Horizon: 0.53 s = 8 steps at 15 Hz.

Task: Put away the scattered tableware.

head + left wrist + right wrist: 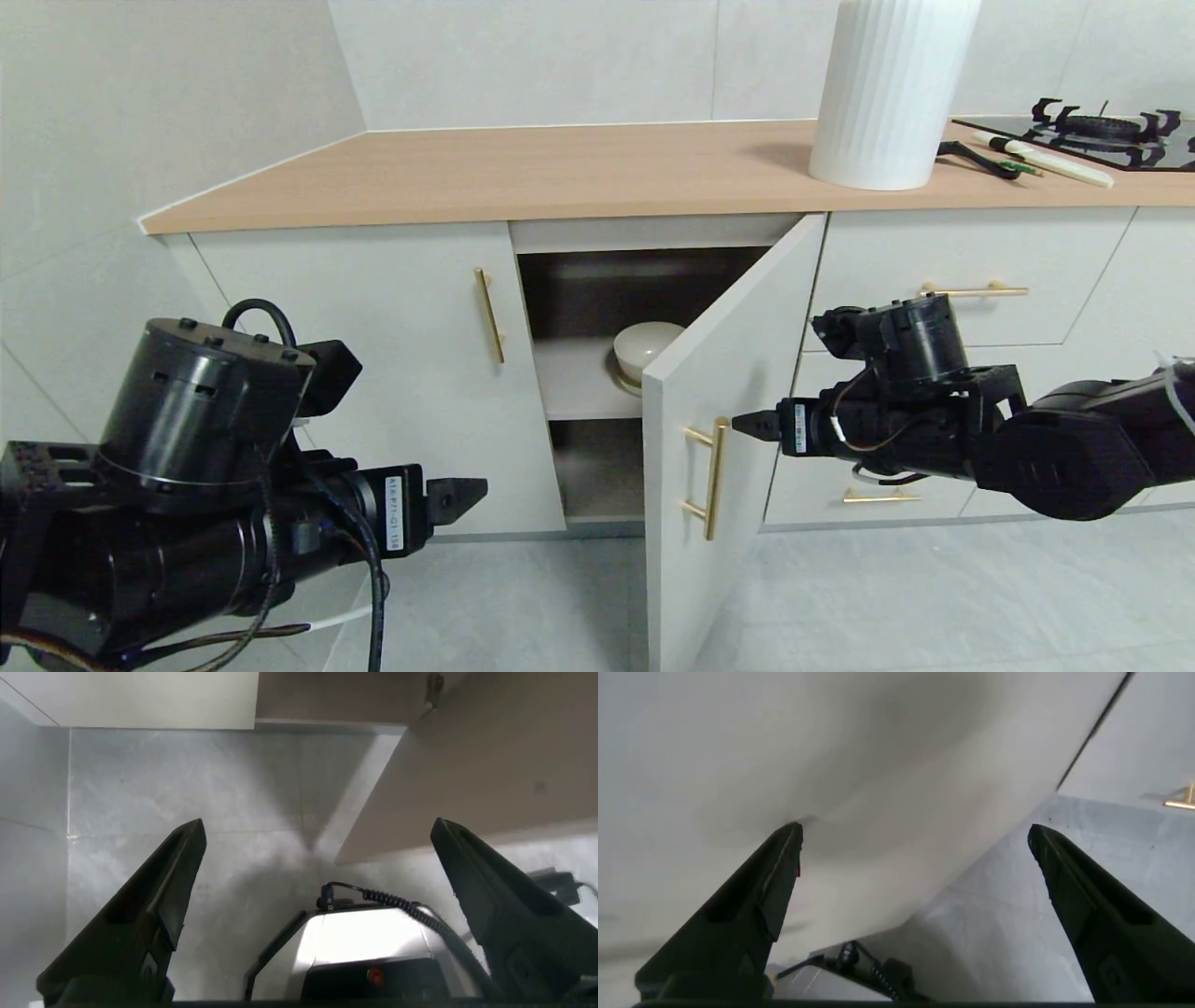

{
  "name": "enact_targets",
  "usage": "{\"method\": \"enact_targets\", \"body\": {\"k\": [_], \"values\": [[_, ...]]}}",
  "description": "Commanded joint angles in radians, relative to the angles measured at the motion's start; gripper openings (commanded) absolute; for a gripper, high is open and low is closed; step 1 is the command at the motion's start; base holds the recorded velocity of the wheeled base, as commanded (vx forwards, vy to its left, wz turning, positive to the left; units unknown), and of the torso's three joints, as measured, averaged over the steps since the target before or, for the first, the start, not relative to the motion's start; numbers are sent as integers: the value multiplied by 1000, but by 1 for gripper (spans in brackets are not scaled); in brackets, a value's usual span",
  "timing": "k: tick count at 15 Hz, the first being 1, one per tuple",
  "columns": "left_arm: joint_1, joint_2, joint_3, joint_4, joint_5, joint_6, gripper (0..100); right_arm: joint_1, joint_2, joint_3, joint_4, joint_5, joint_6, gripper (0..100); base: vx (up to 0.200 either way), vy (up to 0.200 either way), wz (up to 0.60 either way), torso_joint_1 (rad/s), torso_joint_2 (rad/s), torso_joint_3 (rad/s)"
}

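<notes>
Pale tiled walls [168, 112] meet in a corner, rear left. Wood-topped table [560, 173] runs along the back wall. White cabinets [373, 373] beneath, with brass handles [489, 315]. One door [738, 355] stands open, shelf [574, 378] inside. Drawers [971, 252] to the right. Black hob [1102, 131] far right. Floor [887, 597] grey tile. Light soft, even.

Soft, even light; deep shadow inside the open cabinet [607, 289], a faint one beside the vase [887, 93].
</notes>
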Motion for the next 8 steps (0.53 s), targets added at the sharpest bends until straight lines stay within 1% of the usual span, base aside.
{"method": "enact_targets", "body": {"k": [1,6,8], "values": [[0,-1,2,0,-1,2,100,1,40,-2,-7,-3,5,100,0,0,0,0,0,0],[0,3,2,0,-1,2,100,1,71,-10,-27,-6,34,100,0,0,0,0,0,0],[0,0,4,2,1,11,100,1,85,-7,-55,-9,34,100,0,0,0,0,0,0]]}}
